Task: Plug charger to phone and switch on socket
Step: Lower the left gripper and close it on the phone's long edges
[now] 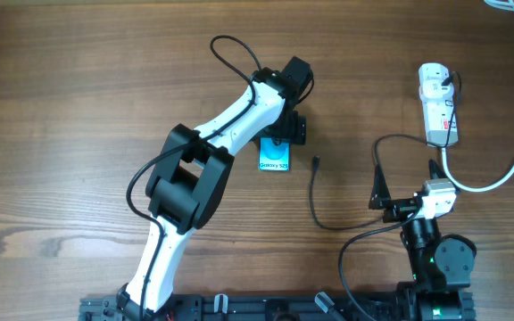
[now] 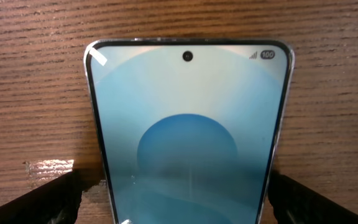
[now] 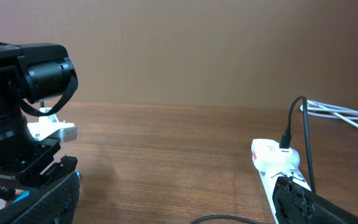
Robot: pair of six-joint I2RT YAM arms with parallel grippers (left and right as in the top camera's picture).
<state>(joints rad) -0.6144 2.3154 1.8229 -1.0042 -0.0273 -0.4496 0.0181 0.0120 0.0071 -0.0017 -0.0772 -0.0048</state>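
Right, starting nearest the base with the right claw (image 3: pixel 176 186): fingers spread wide, gripping nothing, held well above the worktop (image 1: pixel 78 107). Just ahead, picking up the charger (image 1: pixel 312 196), a thin black cable looping past that claw and lying loose on the wood, connector tip resting just right of the phone (image 1: pixel 275 160), close but not touching it.

On to the phone itself: flat on the worktop, cyan screen up, "Galaxy S25" readable at its near end from overhead. Up close from the left wrist, catching a punch-hole camera at top centre, signal bars and a "100" battery badge in the corner. Over it, finding the left claw (image 2: pixel 176 180), spread to the phone's width and straddling it, one finger beside each long edge, a sliver of wood showing at one side, so not pinching.

Farthest out on the right, reaching the socket (image 1: pixel 437 105): white, red marking, lettering too small to read, charger lead running into a white plug at its far end, thick white cord (image 1: pixel 498 184) curling off towards the far corner.
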